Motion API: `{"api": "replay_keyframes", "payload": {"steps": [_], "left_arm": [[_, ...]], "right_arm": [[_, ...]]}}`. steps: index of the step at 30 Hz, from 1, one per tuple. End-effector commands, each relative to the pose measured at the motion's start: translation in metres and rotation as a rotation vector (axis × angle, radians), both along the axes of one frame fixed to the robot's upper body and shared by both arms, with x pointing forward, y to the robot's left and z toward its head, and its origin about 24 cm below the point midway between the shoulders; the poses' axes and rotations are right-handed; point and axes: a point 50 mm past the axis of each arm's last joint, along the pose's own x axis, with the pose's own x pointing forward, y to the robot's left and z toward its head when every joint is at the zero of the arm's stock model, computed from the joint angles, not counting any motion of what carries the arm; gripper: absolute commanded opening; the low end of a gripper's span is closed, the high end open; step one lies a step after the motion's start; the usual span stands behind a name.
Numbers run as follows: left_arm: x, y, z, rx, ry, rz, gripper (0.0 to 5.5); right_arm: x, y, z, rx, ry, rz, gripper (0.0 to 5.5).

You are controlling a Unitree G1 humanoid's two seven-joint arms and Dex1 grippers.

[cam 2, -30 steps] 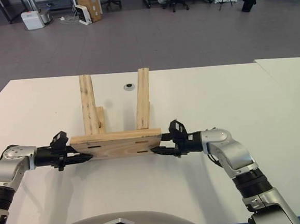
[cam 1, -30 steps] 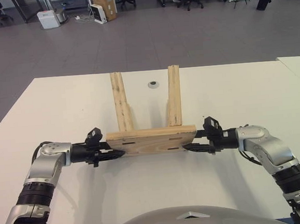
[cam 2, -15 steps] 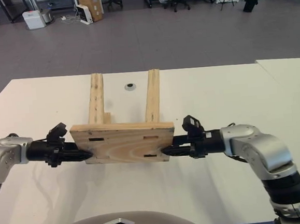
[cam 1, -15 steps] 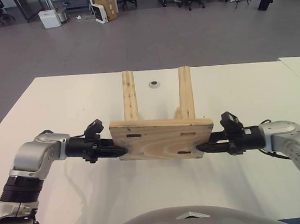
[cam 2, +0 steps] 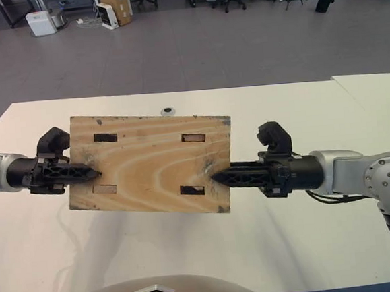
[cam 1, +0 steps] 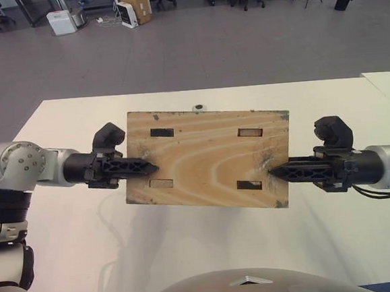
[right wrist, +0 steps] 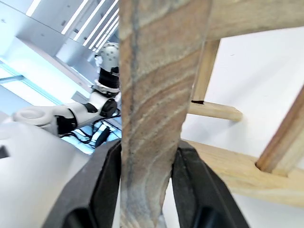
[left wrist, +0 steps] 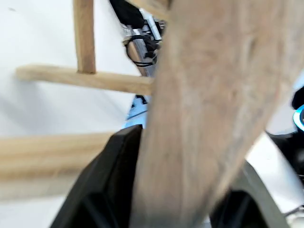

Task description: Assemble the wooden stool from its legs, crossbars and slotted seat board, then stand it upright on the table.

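Surface (cam 1: pixel 69 264) below, we hold the assembled stool (cam 2: pixel 152 164) above it, slotted seat board (cam 1: pixel 206 158) up, legs (right wrist: pixel 237 175) down. Left tool (cam 1: pixel 153 167) and right tool (cam 1: pixel 273 172) clamp opposite edges. We judge this the standing-up step: lower level, then release.

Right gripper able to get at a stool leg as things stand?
Probably not. The right gripper is shut on one edge of the seat board, the left gripper on the other, so letting go would likely drop it. The legs sit behind the board.
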Motion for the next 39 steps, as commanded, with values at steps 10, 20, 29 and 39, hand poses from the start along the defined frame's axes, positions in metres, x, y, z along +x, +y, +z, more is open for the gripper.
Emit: {"api": "replay_keyframes", "payload": {"steps": [10,20,29,39], "left_arm": [[0.034,-0.076,-0.043,0.088,0.125,0.235,1.53],[0.081,-0.085,-0.074,0.382,0.119,0.708,1.32],[0.105,-0.061,-0.089,0.522,0.169,0.926,2.47],[0.111,-0.029,-0.086,0.553,-0.022,0.943,3.48]], "right_arm": [[0.068,0.021,-0.026,0.018,0.271,-0.485,1.42],[0.081,0.016,-0.075,-0.289,0.641,-0.939,1.44],[0.075,0.016,-0.080,-0.402,0.659,-0.964,3.24],[0.078,0.006,-0.034,-0.161,0.422,-0.909,4.12]]}}
